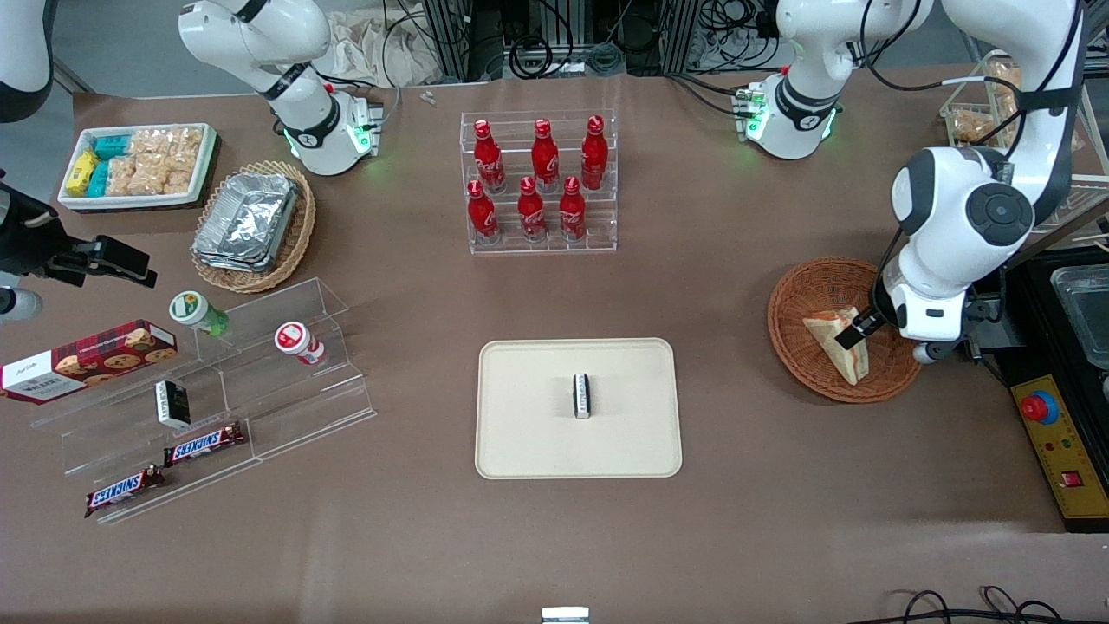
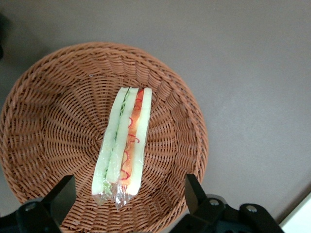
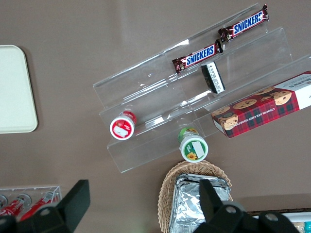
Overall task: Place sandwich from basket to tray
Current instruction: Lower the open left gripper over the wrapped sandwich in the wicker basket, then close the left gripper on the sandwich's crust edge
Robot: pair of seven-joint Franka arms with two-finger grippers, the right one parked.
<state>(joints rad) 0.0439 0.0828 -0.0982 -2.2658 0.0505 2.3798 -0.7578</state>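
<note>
The gripper [image 2: 127, 204] hangs directly above the basket [image 2: 53, 126] with its two fingers [image 2: 60, 196] spread wide apart, gripping nothing. The sandwich [image 2: 124, 145] lies in the basket directly below the gripper, standing on edge, wrapped in clear film, with its layers of pale bread, green and red-orange filling facing up; its nearer end sits between the two fingertips but below them, and no contact is visible. In the front view the gripper [image 1: 862, 329] is just over the sandwich [image 1: 838, 344], which rests near the middle of the basket [image 1: 797, 347]. The basket stands on the brown table [image 1: 780, 520] toward the working arm's end. Well apart from the gripper, toward the middle of the table, lies the tray [image 1: 528, 433], flat, with a small dark packet [image 1: 581, 396] on its centre. Farther from the front camera than the tray, a clear stepped rack [image 1: 541, 243] holds six red bottles [image 1: 531, 208] upright in two rows. Farthest from the gripper, toward the parked arm's end, stand a clear tiered stand [image 1: 286, 407] bearing two Snickers bars [image 1: 204, 444] and a tan wicker basket [image 1: 295, 243] holding foil containers [image 1: 245, 218].
</note>
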